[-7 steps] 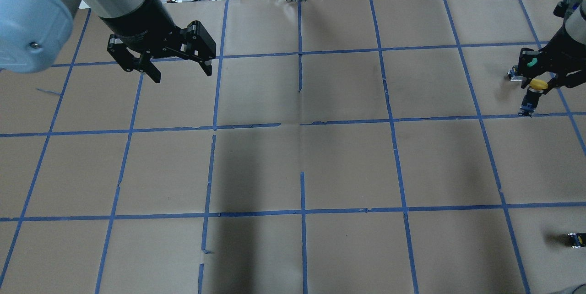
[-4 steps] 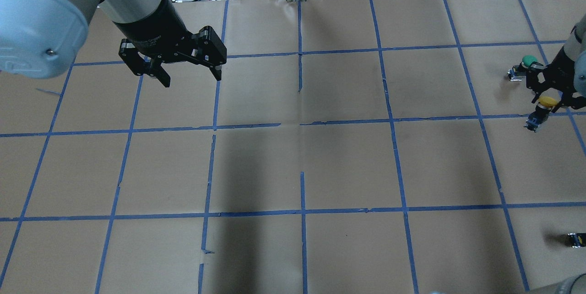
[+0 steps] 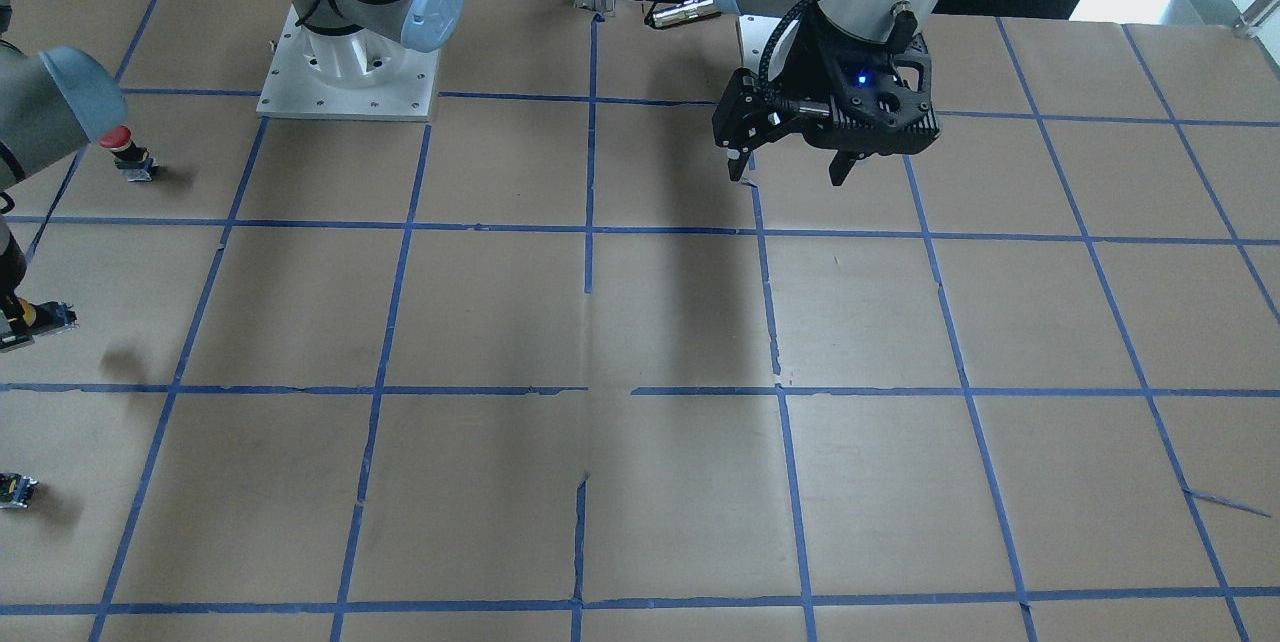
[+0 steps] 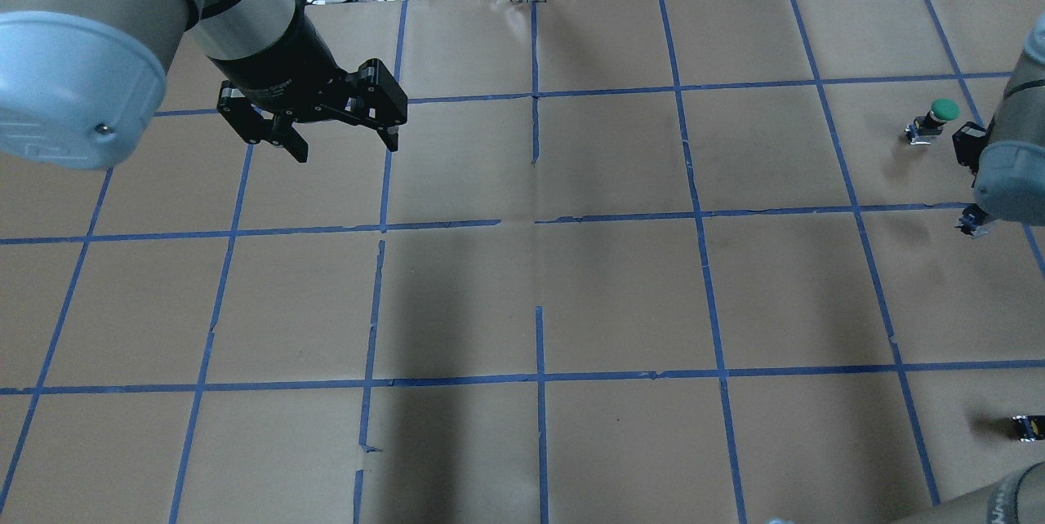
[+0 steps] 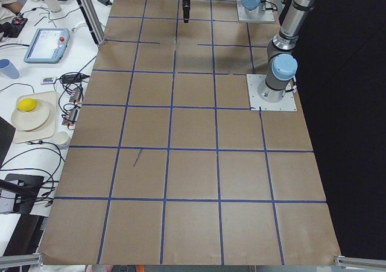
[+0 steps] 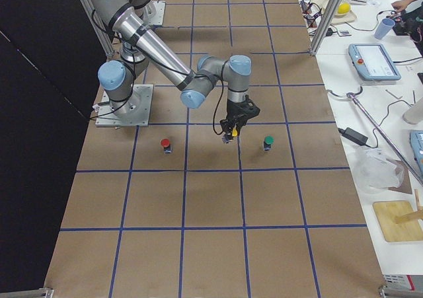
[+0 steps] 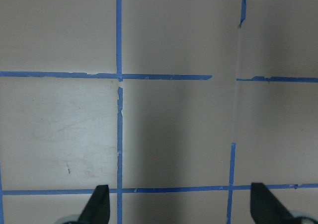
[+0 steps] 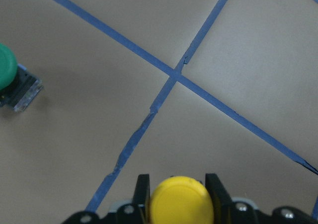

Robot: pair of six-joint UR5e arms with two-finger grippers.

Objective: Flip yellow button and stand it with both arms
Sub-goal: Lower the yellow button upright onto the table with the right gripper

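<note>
The worktop (image 4: 620, 295) lies bare and wide between the left gripper (image 4: 345, 148) and the right gripper (image 6: 229, 133), so either could cross the middle unhindered. Around the right gripper, which holds the yellow button (image 8: 181, 201), room narrows: the green button (image 6: 268, 141) stands near on one side, the red button (image 6: 165, 143) farther off on the other.

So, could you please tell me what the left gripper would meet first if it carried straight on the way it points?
The black two-finger left gripper, open, points down at bare brown paper table cover crossed by blue tape; nothing else lies ahead. Its height is unclear.
</note>
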